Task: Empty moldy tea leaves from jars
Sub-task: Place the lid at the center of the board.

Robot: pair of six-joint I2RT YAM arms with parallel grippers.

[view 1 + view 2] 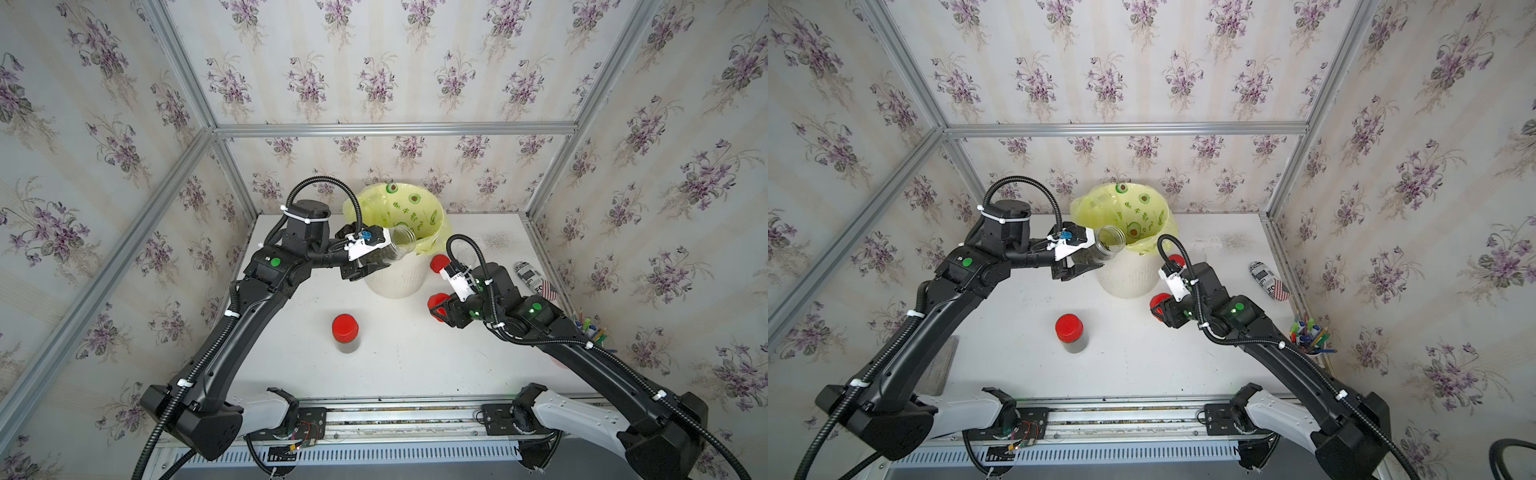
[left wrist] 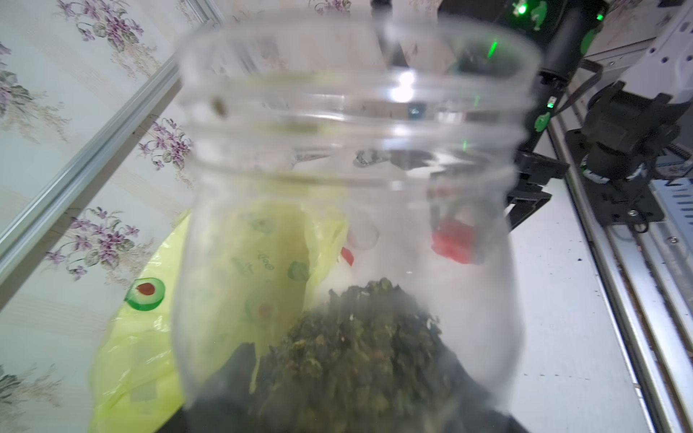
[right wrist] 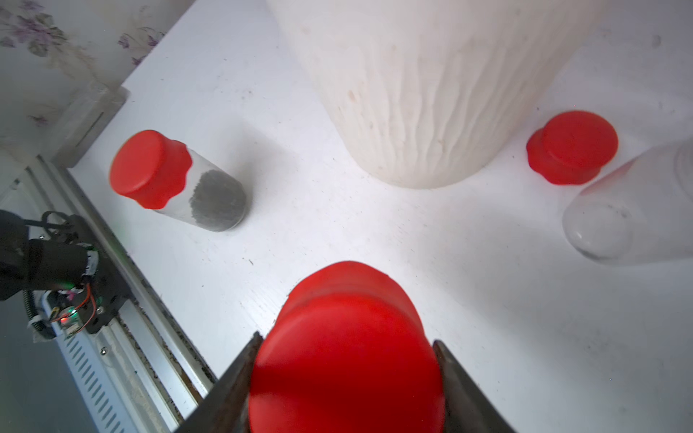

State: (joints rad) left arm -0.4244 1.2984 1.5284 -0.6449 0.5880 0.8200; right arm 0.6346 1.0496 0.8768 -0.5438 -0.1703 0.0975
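Right at the rim of the white bin [image 1: 395,282], on the left arm's side, the open jar [image 1: 397,245] is tipped over sideways with its mouth aimed at the yellow-green liner [image 1: 399,208]. Left fingers [image 1: 359,272] are clamped on its body. The tea leaves [image 2: 356,356] sit in a dark clump at the base end, and the neck is mostly see-through. Down on the tabletop [image 1: 415,365], nearer the front, a capped jar [image 1: 345,332] stands upright with more leaves in the bottom. Right fingers [image 3: 232,386] are squeezed on a red lid [image 3: 347,356] near the bin. Past that, a loose lid [image 3: 572,148] sits beside an empty jar [image 3: 630,210].
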